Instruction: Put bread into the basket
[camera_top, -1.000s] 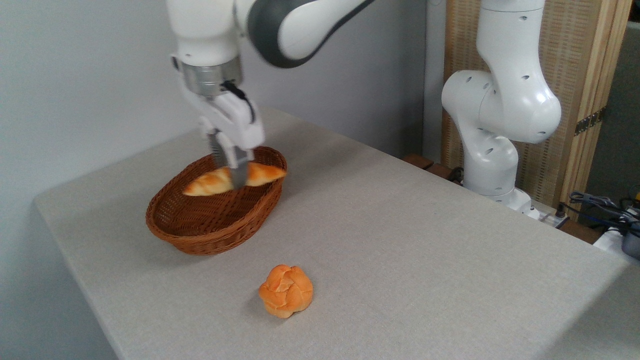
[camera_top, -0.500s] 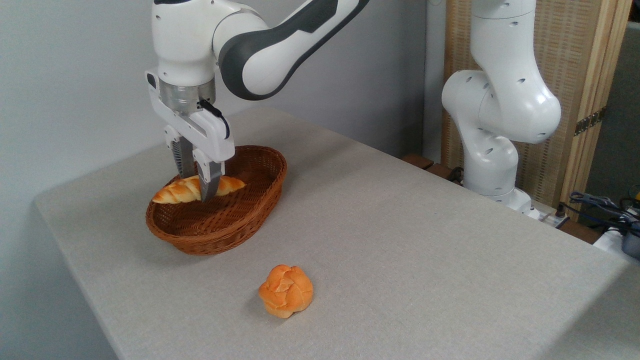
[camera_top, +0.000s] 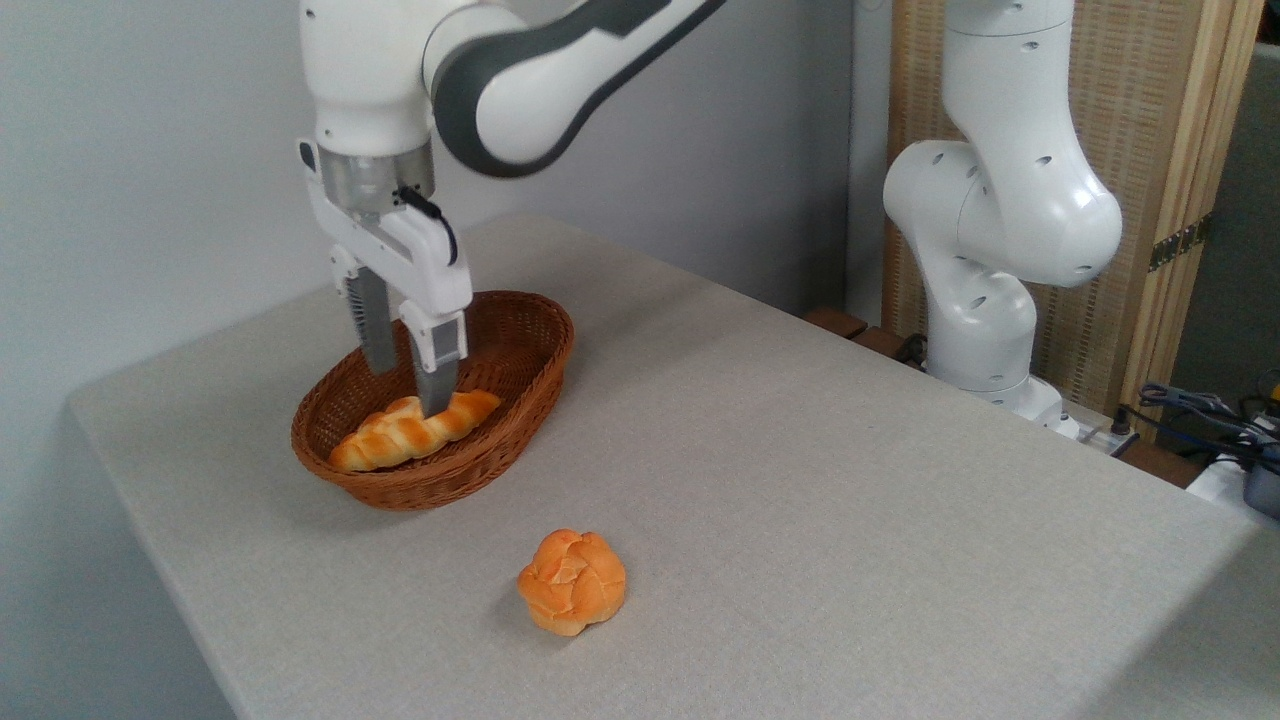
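Bread (camera_top: 413, 432) flat in basket (camera_top: 520, 385), long axis lower-left to upper-right, fingers (camera_top: 437, 385) spread, released.

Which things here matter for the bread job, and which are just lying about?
In the job: bread, basket, gripper with its jaws apart.
Lying about: round bun, cables.

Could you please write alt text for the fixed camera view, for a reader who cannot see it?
A white robot arm's open gripper hangs over a golden braided loaf lying in an oval brown wicker basket. A small round orange bun sits nearer the camera on the grey table.
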